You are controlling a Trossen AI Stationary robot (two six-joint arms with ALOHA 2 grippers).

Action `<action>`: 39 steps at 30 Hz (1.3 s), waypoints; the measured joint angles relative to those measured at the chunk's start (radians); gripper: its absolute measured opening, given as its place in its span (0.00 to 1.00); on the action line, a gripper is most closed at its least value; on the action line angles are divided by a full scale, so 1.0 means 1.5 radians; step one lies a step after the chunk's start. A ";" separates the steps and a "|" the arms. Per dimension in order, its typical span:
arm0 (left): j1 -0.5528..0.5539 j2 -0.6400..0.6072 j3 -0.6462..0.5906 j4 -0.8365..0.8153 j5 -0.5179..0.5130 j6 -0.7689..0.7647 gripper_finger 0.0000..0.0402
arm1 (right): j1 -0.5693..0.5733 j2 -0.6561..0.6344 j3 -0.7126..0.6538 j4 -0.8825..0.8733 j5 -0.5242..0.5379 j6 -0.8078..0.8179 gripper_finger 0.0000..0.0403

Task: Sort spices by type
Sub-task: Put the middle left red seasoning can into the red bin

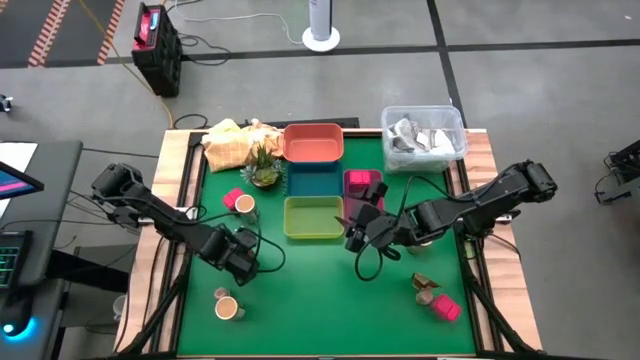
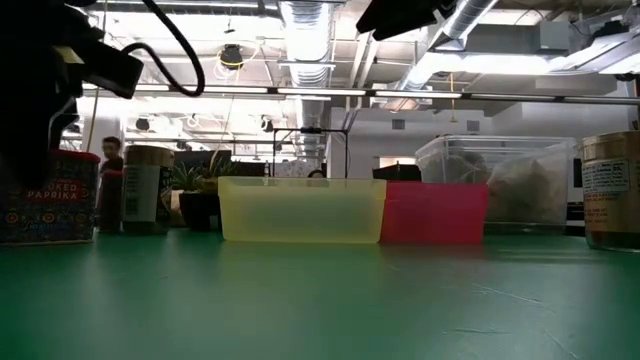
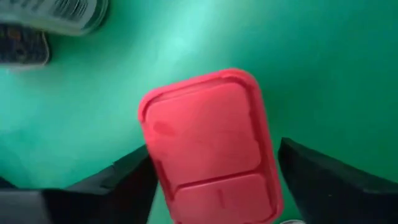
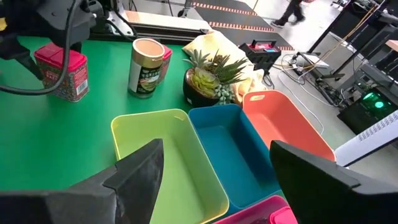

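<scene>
A magenta square tin (image 3: 205, 137) stands on the green table under my left gripper (image 3: 214, 149). The gripper is open, with one finger on either side of the tin, pointing down; I cannot tell whether it touches. The tin also shows in the right wrist view (image 4: 60, 71) and the low view (image 2: 45, 200). My right gripper (image 1: 355, 230) is open and empty, above the table beside the yellow-green tray (image 1: 313, 218). Another magenta tin (image 1: 233, 198) and a tan jar (image 1: 245, 207) stand at the left. A jar (image 1: 227, 307) stands near the front left. A jar (image 1: 425, 285) and a magenta tin (image 1: 447, 307) are at the front right.
Orange (image 1: 313, 142) and blue trays stand beyond the yellow-green one, and a magenta tray stands to its right. A potted plant (image 1: 265, 170) and a yellow cloth (image 1: 235, 140) are at the far left. A clear bin (image 1: 422, 135) is at the far right.
</scene>
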 joint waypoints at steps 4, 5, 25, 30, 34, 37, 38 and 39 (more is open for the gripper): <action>0.000 0.000 0.000 0.007 -0.018 0.045 0.55 | 0.000 0.000 0.000 0.000 0.000 0.000 0.82; 0.000 0.000 0.000 0.015 -0.023 0.065 0.52 | 0.000 0.000 0.000 0.000 0.000 0.001 0.82; 0.156 0.073 0.029 0.322 0.013 0.548 0.54 | 0.000 0.000 0.000 -0.149 -0.076 0.131 0.82; 0.161 0.130 0.078 0.330 0.019 0.617 0.57 | 0.004 0.000 0.000 -0.164 -0.109 0.142 0.82; 0.161 0.151 0.105 0.325 0.021 0.644 0.65 | 0.006 0.000 0.000 -0.164 -0.122 0.142 0.82; 0.161 0.139 0.120 0.319 0.018 0.653 0.71 | 0.005 0.000 0.000 -0.153 -0.141 0.143 0.82; 0.161 0.131 0.121 0.309 0.010 0.655 0.73 | 0.004 0.000 0.000 -0.148 -0.142 0.143 0.82; 0.161 0.122 0.121 0.301 -0.001 0.655 0.74 | 0.004 0.003 0.000 -0.146 -0.142 0.143 0.82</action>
